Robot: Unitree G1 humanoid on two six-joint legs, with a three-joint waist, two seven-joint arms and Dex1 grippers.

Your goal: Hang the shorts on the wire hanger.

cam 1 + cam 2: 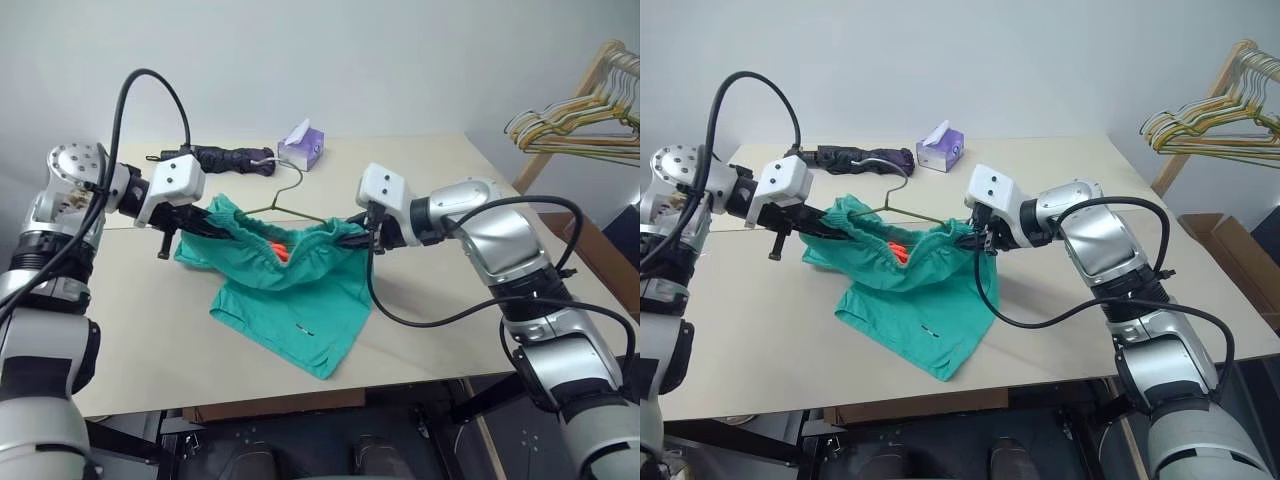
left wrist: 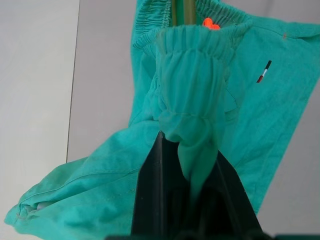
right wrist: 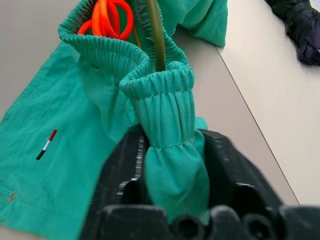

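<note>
The teal-green fabric shorts (image 1: 285, 275) hang over the beige table (image 1: 120, 330), stretched between the left gripper (image 1: 205, 226) and the right gripper (image 1: 352, 237) — the thin olive-grey wire hanger (image 1: 285, 205) passes inside the waistband. In the left wrist view the black fingers (image 2: 155, 200) pinch gathered elastic. In the right wrist view the fingers (image 3: 125, 175) are still closing around the band beside the wire — it may slip out.

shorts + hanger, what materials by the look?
The shorts: thin woven fabric, likely cotton or a blend; matte teal, creased, waistband gathered on elastic. The wire hanger: thin metal wire, dull olive-grey, possibly coated; it keeps its bent hook shape.
</note>
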